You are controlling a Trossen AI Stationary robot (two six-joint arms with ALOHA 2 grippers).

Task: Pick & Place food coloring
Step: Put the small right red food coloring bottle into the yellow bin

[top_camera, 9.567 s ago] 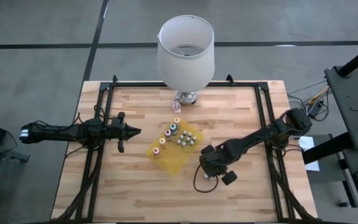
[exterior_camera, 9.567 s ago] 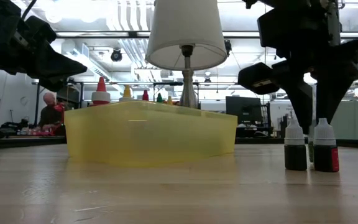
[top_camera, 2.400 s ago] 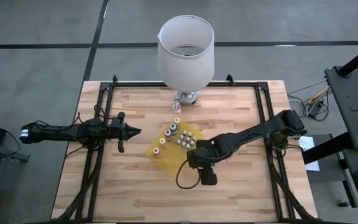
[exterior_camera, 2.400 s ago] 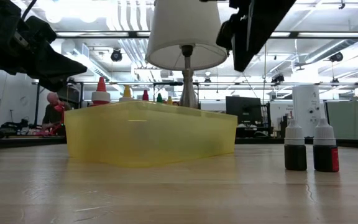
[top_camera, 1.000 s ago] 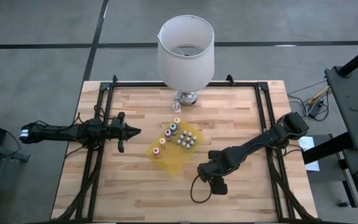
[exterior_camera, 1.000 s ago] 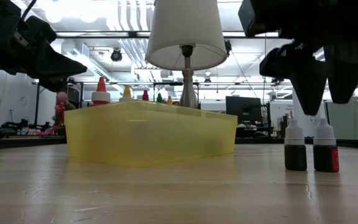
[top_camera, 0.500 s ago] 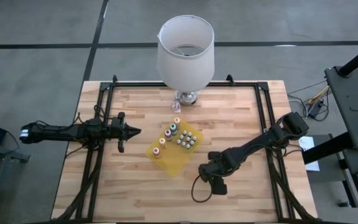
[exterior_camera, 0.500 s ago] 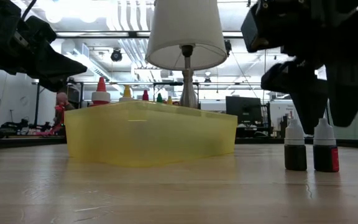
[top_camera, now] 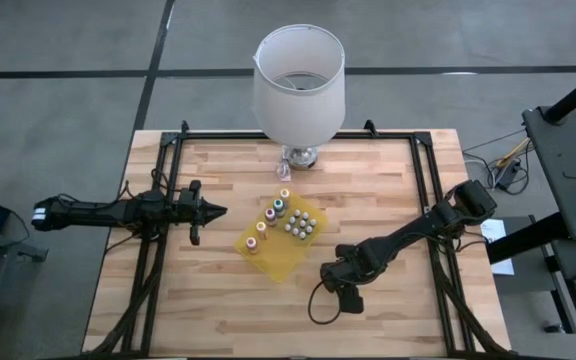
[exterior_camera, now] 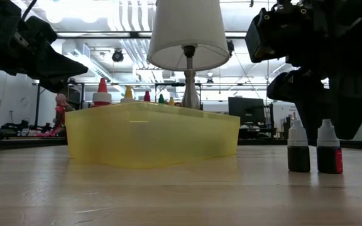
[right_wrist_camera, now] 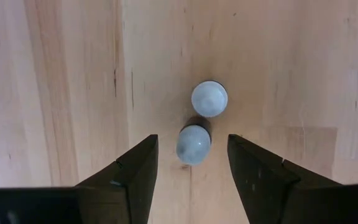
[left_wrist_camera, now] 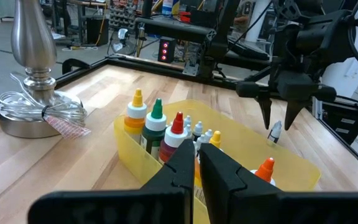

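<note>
Two small dark food coloring bottles with white caps (exterior_camera: 298, 148) (exterior_camera: 329, 148) stand upright on the wood to the right of a yellow tray (exterior_camera: 149, 135). The tray holds several more bottles with coloured caps (left_wrist_camera: 157, 121). My right gripper (right_wrist_camera: 192, 163) points down over the pair, open. Its fingers stand on either side of one white cap (right_wrist_camera: 192, 144) without touching it; the other cap (right_wrist_camera: 209, 98) lies just beyond. In the high view this gripper (top_camera: 341, 284) hides both bottles. My left gripper (top_camera: 216, 210) waits shut at the table's left, level above the wood.
A lamp with a white shade (top_camera: 298, 75) stands at the far middle, its metal base (left_wrist_camera: 33, 106) just behind the tray. Black frame rails (top_camera: 163, 200) run along the table's left and right sides. Bare wood lies in front of the tray (top_camera: 228, 310).
My right gripper has shifted a little sideways over the two bottles on the table, so its fingers now reach down around the cap of one. Its fingers have opened wider. The bottles have stayed where they were.
</note>
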